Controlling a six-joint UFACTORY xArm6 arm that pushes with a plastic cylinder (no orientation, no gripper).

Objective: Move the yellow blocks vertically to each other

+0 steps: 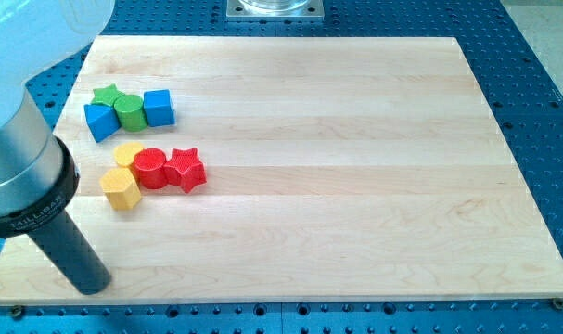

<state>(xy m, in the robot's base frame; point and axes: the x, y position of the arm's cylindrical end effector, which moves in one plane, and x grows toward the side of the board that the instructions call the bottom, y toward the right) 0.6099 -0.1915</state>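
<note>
Two yellow blocks lie at the view's left. A yellow hexagonal block sits lower, and a yellow round block sits just above it, touching the red cylinder. A red star block touches the cylinder's right side. My tip rests on the board near the view's bottom left, well below the yellow hexagonal block and apart from it.
A cluster at the view's upper left holds a green star, a green cylinder, a blue cube and a blue block. The wooden board lies on a blue perforated table. A metal mount is at the top.
</note>
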